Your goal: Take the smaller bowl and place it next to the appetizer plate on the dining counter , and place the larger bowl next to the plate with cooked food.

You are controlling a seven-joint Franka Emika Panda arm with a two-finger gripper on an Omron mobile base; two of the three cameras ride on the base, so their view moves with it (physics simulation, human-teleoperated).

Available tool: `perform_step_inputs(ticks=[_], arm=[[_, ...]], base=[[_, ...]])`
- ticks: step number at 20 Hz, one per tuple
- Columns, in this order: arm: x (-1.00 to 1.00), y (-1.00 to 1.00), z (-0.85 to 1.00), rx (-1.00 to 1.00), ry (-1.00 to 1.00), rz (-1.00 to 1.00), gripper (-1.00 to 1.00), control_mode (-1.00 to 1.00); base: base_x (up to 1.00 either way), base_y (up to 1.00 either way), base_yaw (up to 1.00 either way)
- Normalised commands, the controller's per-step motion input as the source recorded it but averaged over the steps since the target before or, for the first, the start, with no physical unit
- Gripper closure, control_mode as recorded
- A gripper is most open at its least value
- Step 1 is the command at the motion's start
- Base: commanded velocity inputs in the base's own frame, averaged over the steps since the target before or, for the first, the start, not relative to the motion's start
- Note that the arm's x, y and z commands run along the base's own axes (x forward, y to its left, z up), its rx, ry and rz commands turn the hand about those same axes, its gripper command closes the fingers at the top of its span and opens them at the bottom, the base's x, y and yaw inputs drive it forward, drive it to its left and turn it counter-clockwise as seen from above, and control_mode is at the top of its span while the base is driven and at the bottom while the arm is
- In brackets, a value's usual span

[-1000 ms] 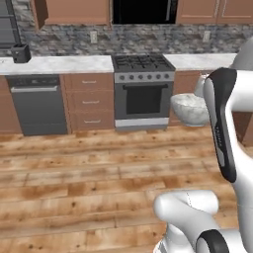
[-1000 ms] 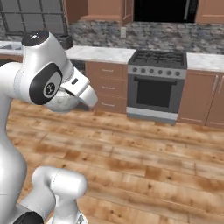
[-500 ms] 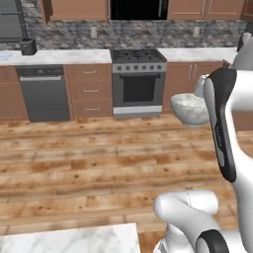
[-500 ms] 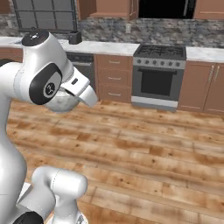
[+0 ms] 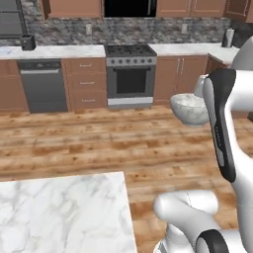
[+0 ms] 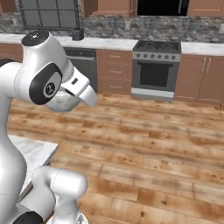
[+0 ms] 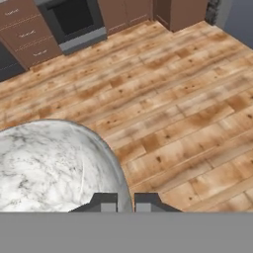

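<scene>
The smaller bowl [image 7: 49,168], pale with grey marbling, hangs in the air over the wooden floor. My gripper [image 7: 126,203] is shut on its rim, one fingertip on each side of the wall. From the left base view the smaller bowl [image 5: 190,108] shows beside my upright forearm, and from the right base view the smaller bowl [image 6: 61,101] sits under my hand. A corner of the dining counter [image 5: 59,212] with its white veined marble top lies at the lower left, and the dining counter [image 6: 30,153] also edges in from the left behind my arm. The larger bowl and both plates are out of view.
A stove with oven [image 5: 129,74] stands against the far wall, a dark dishwasher [image 5: 43,84] to its left among brown cabinets. A small black appliance [image 5: 28,42] sits on the back worktop. Wooden floor [image 7: 188,108] stretches between me and the cabinets.
The whole picture has shifted as the base drives: the stove has slid sideways and the marble counter corner has come into view. The bowl stays in the shut gripper.
</scene>
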Motion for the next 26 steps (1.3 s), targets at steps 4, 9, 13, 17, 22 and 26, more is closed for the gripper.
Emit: perform_step_inputs(ticks=[4,9,13,17,22,26], arm=[[0.0,0.0,0.0,0.0,0.0,0.0,1.0,1.0],[0.0,0.0,0.0,0.0,0.0,0.0,1.0,1.0],[0.0,0.0,0.0,0.0,0.0,0.0,1.0,1.0],[0.0,0.0,0.0,0.0,0.0,0.0,1.0,1.0],[0.0,0.0,0.0,0.0,0.0,0.0,1.0,1.0],[0.0,0.0,0.0,0.0,0.0,0.0,1.0,1.0]], base=[[-1.0,0.0,0.0],[-1.0,0.0,0.0],[-1.0,0.0,0.0],[-1.0,0.0,0.0],[-1.0,0.0,0.0],[-1.0,0.0,0.0]])
